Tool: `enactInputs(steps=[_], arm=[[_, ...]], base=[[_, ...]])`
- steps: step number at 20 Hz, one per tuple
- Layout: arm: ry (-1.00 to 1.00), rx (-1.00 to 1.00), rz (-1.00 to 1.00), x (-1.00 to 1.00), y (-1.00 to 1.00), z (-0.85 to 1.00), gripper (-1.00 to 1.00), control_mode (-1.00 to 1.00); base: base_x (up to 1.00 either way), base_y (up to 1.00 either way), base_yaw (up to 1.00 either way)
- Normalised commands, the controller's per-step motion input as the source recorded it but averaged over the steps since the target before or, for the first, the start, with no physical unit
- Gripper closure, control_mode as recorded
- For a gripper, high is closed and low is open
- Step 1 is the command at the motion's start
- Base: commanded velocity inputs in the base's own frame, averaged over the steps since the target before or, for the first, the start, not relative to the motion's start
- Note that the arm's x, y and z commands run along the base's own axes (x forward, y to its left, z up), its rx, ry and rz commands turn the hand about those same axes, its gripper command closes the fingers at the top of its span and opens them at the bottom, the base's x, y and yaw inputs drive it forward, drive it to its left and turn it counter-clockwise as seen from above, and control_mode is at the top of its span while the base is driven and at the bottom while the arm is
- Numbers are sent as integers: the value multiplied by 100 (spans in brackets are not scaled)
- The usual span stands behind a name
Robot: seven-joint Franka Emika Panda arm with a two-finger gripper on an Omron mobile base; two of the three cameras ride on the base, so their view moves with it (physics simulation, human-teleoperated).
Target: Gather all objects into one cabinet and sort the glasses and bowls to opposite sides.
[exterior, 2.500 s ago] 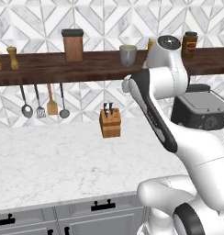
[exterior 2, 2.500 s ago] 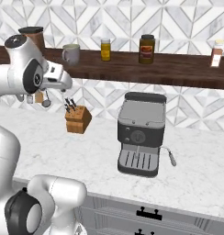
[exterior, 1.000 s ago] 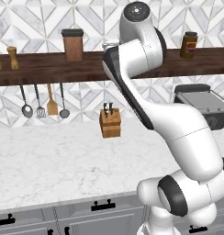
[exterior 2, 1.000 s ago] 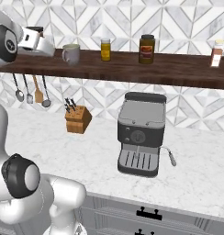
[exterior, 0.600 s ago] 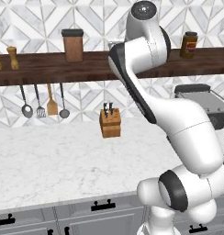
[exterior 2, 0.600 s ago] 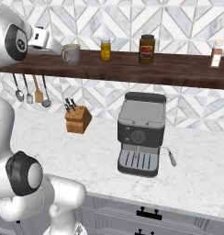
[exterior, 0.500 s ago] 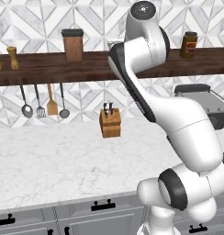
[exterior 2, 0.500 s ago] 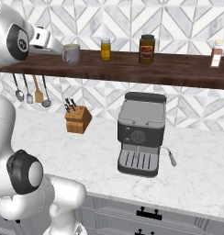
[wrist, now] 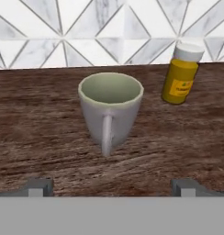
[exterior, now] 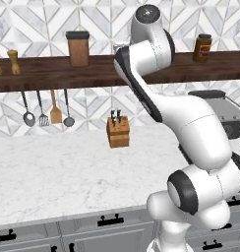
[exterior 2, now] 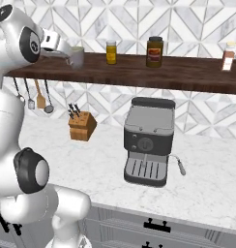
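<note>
A grey mug (wrist: 110,108) with a pale green inside is standing upright on the dark wooden wall shelf (wrist: 36,124), its handle turning toward the camera in the hand view, where the tool's two finger tips (wrist: 39,187) are sitting wide apart at either side, short of the mug and holding nothing. Just beside the mug in that view is standing a yellow spice jar (wrist: 180,73) with a white lid. The right base view is showing the tool (exterior 2: 66,55) reaching in from the left, level with the mug (exterior 2: 77,56) and close to it, with the yellow jar (exterior 2: 111,52), a brown jar (exterior 2: 154,51) and a small bottle (exterior 2: 228,56) lining the shelf, and a coffee machine (exterior 2: 148,140) and knife block (exterior 2: 81,126) sitting on the marble worktop (exterior 2: 212,179) below. The left base view is adding a tall brown canister (exterior: 78,48) and hanging utensils (exterior: 42,108), while the arm is blocking the mug.
</note>
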Motion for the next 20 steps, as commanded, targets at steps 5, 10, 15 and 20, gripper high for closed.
enactInputs(steps=[5,10,15,20], arm=[[0,0,0,35,0,0,-100,-100],[0,0,0,35,0,0,-100,-100],[0,0,-4,13,13,0,-100,-100],[0,0,-8,-1,18,0,-100,-100]], base=[[0,0,0],[0,0,0],[0,0,0],[0,0,0]])
